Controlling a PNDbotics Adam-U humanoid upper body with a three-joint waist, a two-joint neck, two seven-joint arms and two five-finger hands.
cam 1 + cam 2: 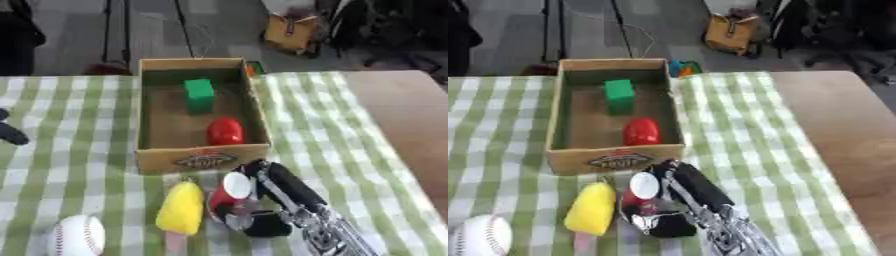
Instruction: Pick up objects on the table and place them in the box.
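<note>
The right hand [254, 210], fingers curled around a red can with a white lid [229, 192] just before the box [203, 159], grips its sides; it looks rigid, smooth and probably light.

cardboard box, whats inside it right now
Inside the cardboard box sit a green block near the back and a red object near the front. The front wall hides the floor just behind it.

Lighting: even, soft daylight, possibly from above; faint shadows inside the box [199, 65]; overall blur; no glare.
</note>
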